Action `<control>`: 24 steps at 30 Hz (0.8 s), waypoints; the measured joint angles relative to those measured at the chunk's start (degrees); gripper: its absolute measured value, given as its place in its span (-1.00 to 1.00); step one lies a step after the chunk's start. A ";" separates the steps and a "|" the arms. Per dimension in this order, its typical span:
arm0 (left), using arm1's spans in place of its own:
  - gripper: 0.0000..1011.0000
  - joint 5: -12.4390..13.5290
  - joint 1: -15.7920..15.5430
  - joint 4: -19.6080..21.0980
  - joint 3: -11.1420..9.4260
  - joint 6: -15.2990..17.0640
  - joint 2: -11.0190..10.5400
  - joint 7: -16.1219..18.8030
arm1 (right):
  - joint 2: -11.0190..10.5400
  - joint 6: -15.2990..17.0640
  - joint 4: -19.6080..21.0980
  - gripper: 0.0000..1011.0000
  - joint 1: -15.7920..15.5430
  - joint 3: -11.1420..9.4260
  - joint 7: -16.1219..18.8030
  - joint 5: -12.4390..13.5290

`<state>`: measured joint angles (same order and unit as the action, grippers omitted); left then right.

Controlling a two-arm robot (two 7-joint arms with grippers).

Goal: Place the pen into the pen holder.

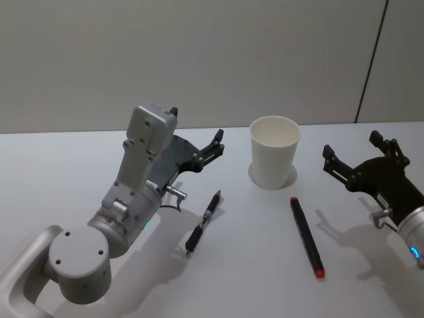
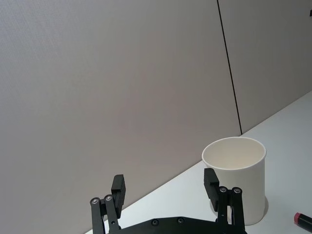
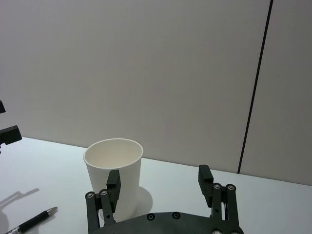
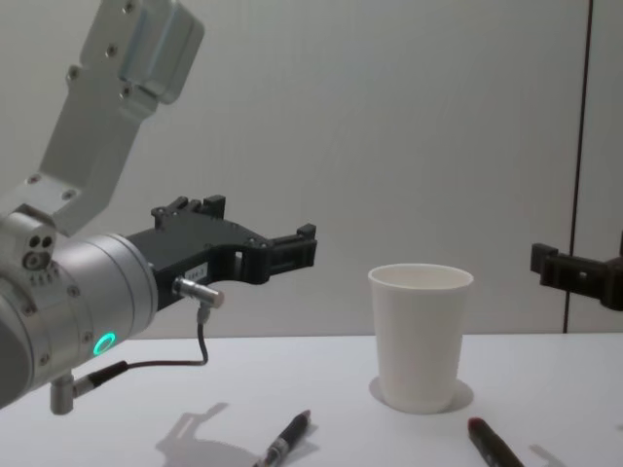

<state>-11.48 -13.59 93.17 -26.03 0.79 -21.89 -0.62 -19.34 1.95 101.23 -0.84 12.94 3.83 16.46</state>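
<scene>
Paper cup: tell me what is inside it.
Only bare white inner wall shows inside the paper cup; nothing sticks up above its rim. Its bottom is hidden by the near wall. The black pen and the red-tipped marker lie outside on the table.

Pen holder looks like plain matt white paper, smooth sides. Worktop under it is smooth, matt, off-white. Left claw and right claw are matt black; left arm shell is satin silver, metal-ish.
</scene>
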 joint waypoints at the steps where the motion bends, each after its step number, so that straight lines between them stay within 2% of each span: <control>1: 0.98 0.00 0.00 0.00 0.00 0.00 0.00 0.00 | 0.00 0.00 0.00 0.98 0.00 0.00 0.00 0.00; 24: 0.98 0.00 0.00 0.00 0.00 0.00 0.00 0.00 | 0.00 0.00 0.00 0.98 0.00 0.00 0.00 0.00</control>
<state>-11.48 -13.59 93.17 -26.03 0.79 -21.89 -0.62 -19.34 1.95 101.23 -0.84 12.94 3.83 16.46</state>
